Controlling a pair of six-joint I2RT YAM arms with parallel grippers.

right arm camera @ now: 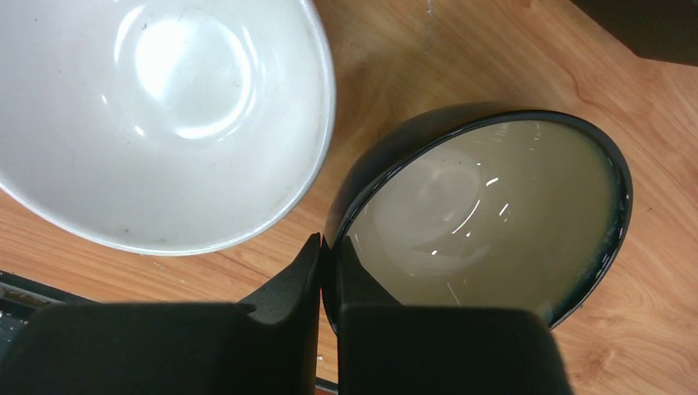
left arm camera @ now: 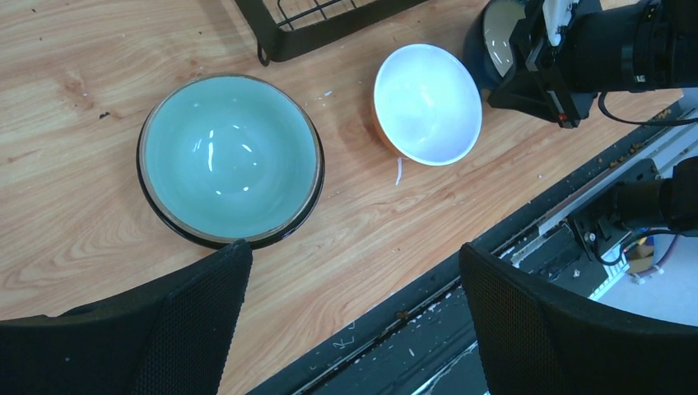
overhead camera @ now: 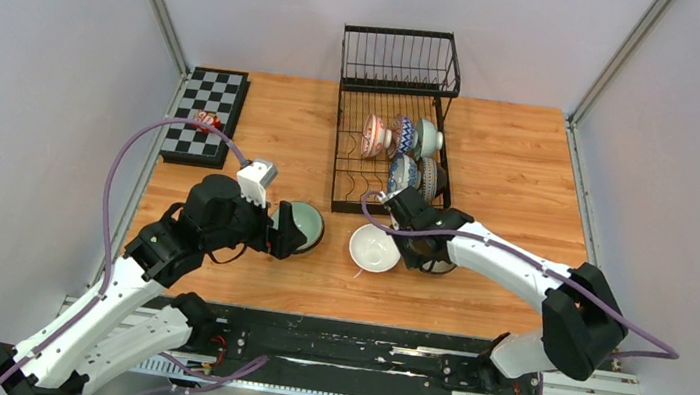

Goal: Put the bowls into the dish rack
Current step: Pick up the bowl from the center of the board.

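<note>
R gripper (right arm camera: 328,255) is pinching the rim of the cream bowl (right arm camera: 494,214), sitting on the table (overhead camera: 511,167) beside the white bowl (right arm camera: 156,107) just in front of the rack (overhead camera: 337,156), w/ L gripper (left arm camera: 354,251) hanging wide open by the green bowl (left arm camera: 230,156).

A black wire dish rack (overhead camera: 401,61) stands at the far middle of the wooden table (overhead camera: 510,177), its upper basket raised at the back. Five bowls stand on edge in its slots: a red floral bowl (overhead camera: 374,136), a blue-patterned bowl (overhead camera: 402,135) and a pale grey-green bowl (overhead camera: 428,137) in the far row, and a second blue-patterned bowl (overhead camera: 403,174) and a dark ribbed bowl (overhead camera: 432,177) nearer. In front of the rack, upright on the table, sit a pale green dark-rimmed bowl (left arm camera: 230,156), an orange bowl with a white inside (left arm camera: 428,103) and, just beside it, a cream dark-rimmed bowl (right arm camera: 486,214), its rim pinched in the jaws of the right gripper (right arm camera: 328,259).
</note>
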